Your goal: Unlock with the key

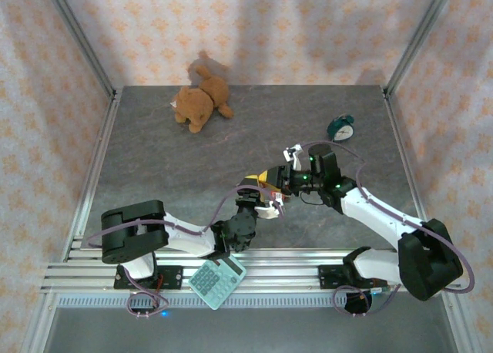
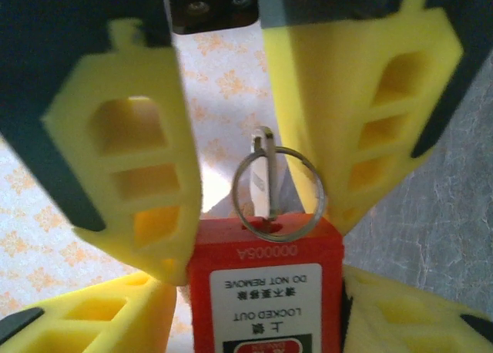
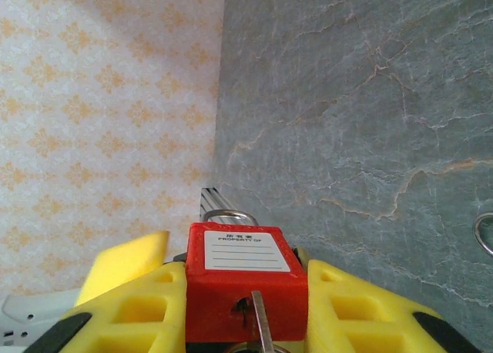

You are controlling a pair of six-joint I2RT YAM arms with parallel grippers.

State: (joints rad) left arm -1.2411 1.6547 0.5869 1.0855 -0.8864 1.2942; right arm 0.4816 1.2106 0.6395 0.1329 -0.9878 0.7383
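1. The red padlock (image 3: 246,253) is gripped on both sides by the yellow fingers (image 3: 131,310) of the right gripper (image 3: 243,280), over the middle of the grey table (image 1: 154,160).
2. The key (image 2: 262,183) is seated in the padlock's keyhole, with a key ring (image 2: 276,234) looped around it.
3. The left gripper (image 2: 258,245) is set around the key with its jaws apart. A gap is seen on either side, so the key is not touched.
4. A teddy bear (image 1: 202,102) and an alarm clock (image 1: 341,128) are seen far back, well apart. A calculator (image 1: 217,282) lies at the near edge.
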